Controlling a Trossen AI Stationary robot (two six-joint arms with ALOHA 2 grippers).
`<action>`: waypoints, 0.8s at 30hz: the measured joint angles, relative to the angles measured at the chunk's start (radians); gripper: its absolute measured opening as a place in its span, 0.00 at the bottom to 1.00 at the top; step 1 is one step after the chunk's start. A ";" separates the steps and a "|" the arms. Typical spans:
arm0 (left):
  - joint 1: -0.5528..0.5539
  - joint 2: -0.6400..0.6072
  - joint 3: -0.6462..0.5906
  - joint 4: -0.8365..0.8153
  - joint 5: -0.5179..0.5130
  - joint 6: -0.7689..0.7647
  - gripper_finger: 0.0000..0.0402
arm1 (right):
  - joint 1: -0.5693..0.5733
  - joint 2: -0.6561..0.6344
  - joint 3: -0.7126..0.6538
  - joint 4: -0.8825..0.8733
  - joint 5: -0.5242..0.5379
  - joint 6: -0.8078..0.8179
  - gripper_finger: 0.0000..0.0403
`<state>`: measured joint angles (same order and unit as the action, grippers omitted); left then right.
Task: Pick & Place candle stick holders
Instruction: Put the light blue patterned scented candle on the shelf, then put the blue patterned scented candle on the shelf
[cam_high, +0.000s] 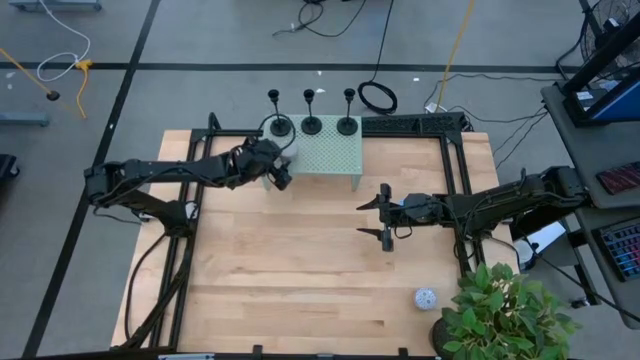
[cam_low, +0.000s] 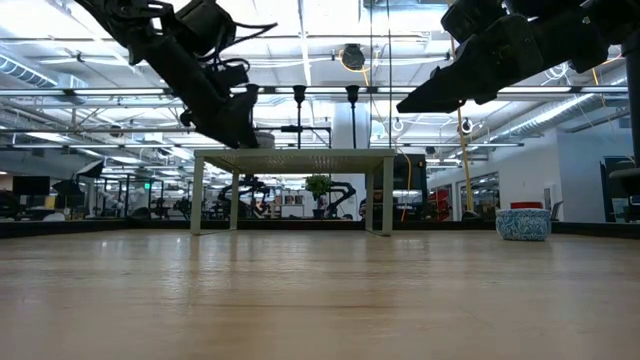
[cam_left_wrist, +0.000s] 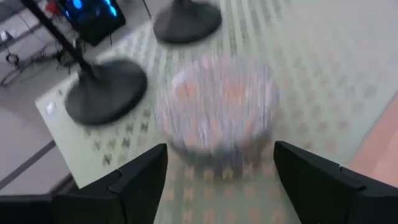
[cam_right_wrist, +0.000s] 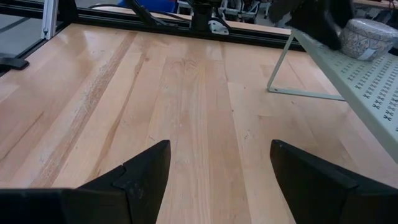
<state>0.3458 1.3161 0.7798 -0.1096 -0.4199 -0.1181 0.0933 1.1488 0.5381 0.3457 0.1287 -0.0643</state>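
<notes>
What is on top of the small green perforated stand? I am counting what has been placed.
Three black candle stick holders along its back edge and a speckled puck by the left claw, which covers that corner.

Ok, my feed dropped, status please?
Left tool open over the rack, straddling a speckled puck. Right tool open, empty, above bare table. Three holders upright along the rack's far edge, untouched. Puck sits beside the nearest holder.

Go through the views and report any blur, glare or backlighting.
Left wrist view: the speckled puck between the left gripper fingers is smeared by blur, the candle stick holders sharper. Low view: bright ceiling lights leave both arms as dark silhouettes. High and right wrist views: evenly lit, no glare.
</notes>
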 joint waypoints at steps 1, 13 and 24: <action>0.000 -0.002 0.000 -0.010 0.000 0.000 0.72 | 0.000 0.000 0.000 0.000 0.000 0.000 0.66; -0.020 -0.089 0.002 -0.031 0.000 0.008 0.68 | 0.000 -0.010 0.000 -0.003 0.000 0.000 0.66; -0.112 -0.272 0.003 -0.018 0.045 0.068 0.68 | 0.000 -0.209 0.000 -0.272 0.004 0.097 0.66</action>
<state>0.2341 1.0439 0.7826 -0.1271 -0.3746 -0.0503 0.0933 0.9397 0.5381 0.0736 0.1328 0.0324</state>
